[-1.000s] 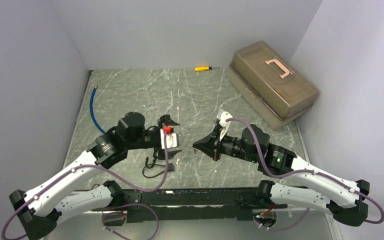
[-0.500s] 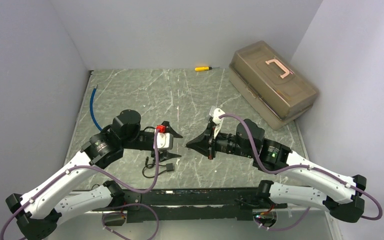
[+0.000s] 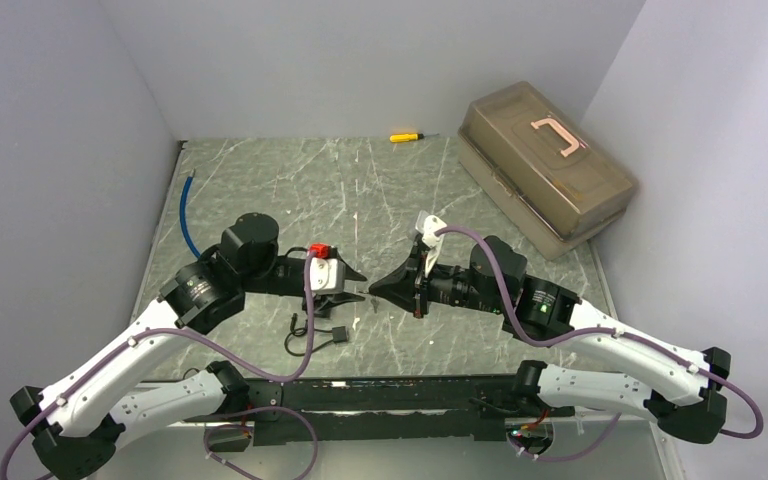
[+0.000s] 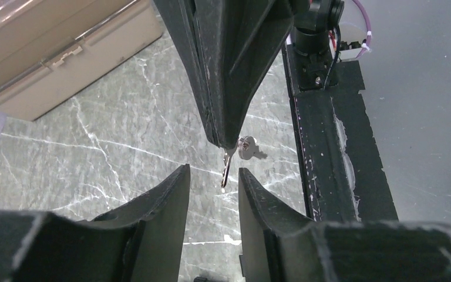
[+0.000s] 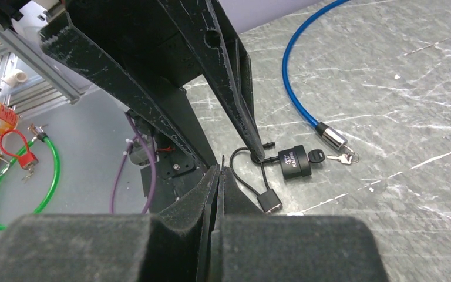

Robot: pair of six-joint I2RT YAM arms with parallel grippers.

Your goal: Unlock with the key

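The grey marbled table [image 3: 260,180] is carrying a brown translucent toolbox [image 3: 545,165] at its far right, lying where it lay a second ago. Both arms are reaching in toward the middle. The right arm has been sliding leftward over the last second, while the left arm has been drawing its wrist slightly back. Their tips are now nearly meeting, where a clear gap stood before.

The left gripper [image 3: 358,285] is narrowing: its fingers [image 4: 164,202] were spread wide a second ago. They are now standing partly apart with a visible slot between them, pinching nothing. The right gripper [image 3: 374,287] is staying pressed together, as earlier. In the left wrist view it is pointing down at that slot.

A blue cable [image 3: 186,215] is curving along the left edge, unmoved. The black padlock [image 5: 296,161] with its thin black loop is lying on the table just below the left gripper's fingers. A yellow screwdriver [image 3: 405,137] is resting at the rear edge.

The key [image 4: 228,170] is hanging from the right gripper's tip, blade downward and ring beside it, apparently pinched there. It is hovering just short of the left fingers and is just large enough to make out from above.
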